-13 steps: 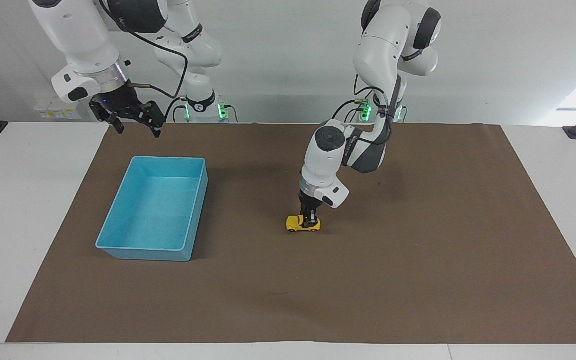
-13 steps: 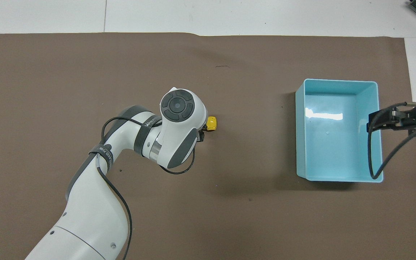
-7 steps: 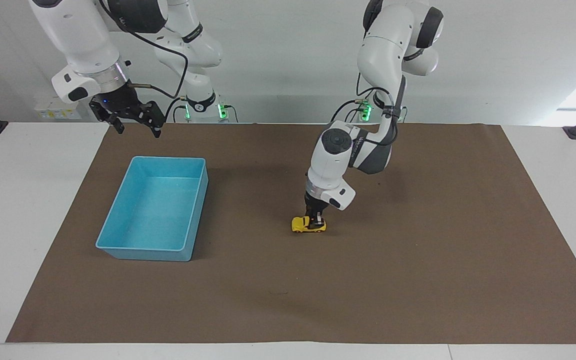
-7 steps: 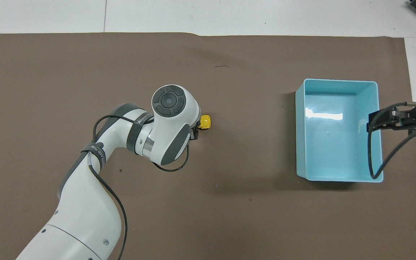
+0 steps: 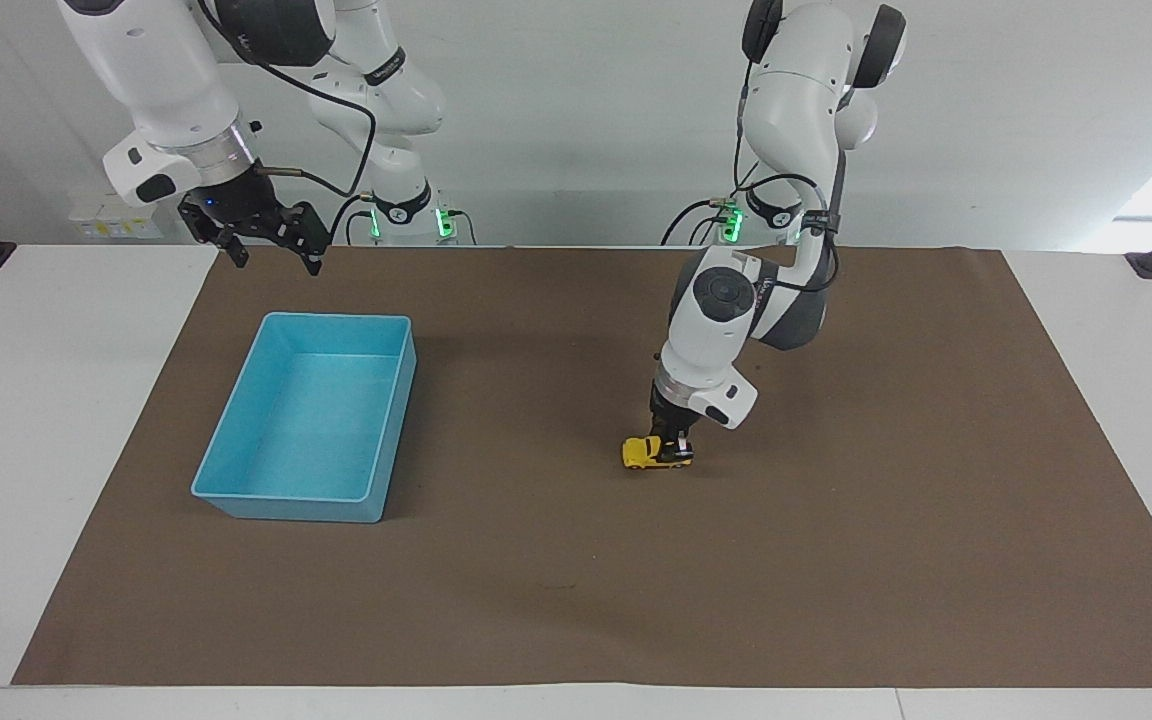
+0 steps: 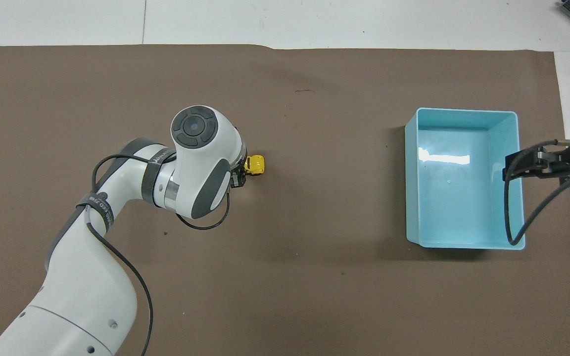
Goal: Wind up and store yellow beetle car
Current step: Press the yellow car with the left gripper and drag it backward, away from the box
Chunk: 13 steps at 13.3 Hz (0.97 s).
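Where the robots' own edge of the surface (image 5: 66,330) begins, the right gripper (image 5: 266,245) hangs in the air, waiting, over the blue bin; its fingers stand spread wide and hold nothing. Item next out: the blue bin (image 5: 236,425), an open rectangular tub, standing on the mat toward the right arm's end of the surface, nothing visible inside it. Item farther out than the bin's near wall, about mid-mat and well apart from the bin: the left gripper (image 5: 674,447), reaching straight down from its bent arm, its fingers closed upon the yellow beetle car (image 5: 644,453). The car sits low at the mat, its wheels at or touching the paper; its end toward the left arm is hidden by the fingers, while the end toward the bin shows clear in both views.
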Motion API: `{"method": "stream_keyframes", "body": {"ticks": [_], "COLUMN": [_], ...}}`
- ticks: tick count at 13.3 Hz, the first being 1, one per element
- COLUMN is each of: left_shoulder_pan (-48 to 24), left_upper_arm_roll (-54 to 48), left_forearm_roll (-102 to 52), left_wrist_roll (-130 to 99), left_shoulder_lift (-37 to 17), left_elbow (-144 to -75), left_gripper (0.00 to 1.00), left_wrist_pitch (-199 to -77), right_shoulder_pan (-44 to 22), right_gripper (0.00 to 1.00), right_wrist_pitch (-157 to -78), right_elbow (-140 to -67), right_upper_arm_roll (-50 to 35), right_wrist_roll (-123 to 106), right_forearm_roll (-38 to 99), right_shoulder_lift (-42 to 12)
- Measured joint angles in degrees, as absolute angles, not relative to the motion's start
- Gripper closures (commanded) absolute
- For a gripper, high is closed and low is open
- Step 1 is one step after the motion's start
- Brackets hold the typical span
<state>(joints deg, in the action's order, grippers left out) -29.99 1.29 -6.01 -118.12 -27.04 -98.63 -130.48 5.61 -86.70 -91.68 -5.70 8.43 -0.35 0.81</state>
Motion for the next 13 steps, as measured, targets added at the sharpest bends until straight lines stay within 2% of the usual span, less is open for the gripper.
{"method": "stream_keyframes", "body": {"ticks": [4,10,11,12,13], "left_shoulder_pan": [-26.0,-25.6,-25.6,-25.6,-25.6], "left_upper_arm_roll": [1.5,1.6,1.6,1.6,1.6], "left_forearm_roll": [-6.0,-6.0,-6.0,-6.0,-6.0], "left_wrist_roll": [-112.5,-112.0,-112.0,-112.0,-112.0], "left_shoulder_lift": [-25.3,-25.2,-25.2,-25.2,-25.2], "left_elbow": [-101.0,-101.3,-101.3,-101.3,-101.3], "left_gripper": [0.78,0.74,0.66,0.12,0.00], "left_wrist_pitch": [-129.8,-129.8,-129.8,-129.8,-129.8], "right_shoulder_pan": [5.6,5.6,5.6,5.6,5.6], "right_gripper": [0.00,0.00,0.00,0.00,0.00], "right_wrist_pitch": [-86.7,-86.7,-86.7,-86.7,-86.7], "right_elbow": [-91.7,-91.7,-91.7,-91.7,-91.7], "right_upper_arm_roll": [-5.7,-5.7,-5.7,-5.7,-5.7], "right_wrist_roll": [8.4,8.4,8.4,8.4,8.4], "right_forearm_roll": [-0.4,-0.4,-0.4,-0.4,-0.4], "right_shoulder_lift": [0.8,0.8,0.8,0.8,0.8]}}
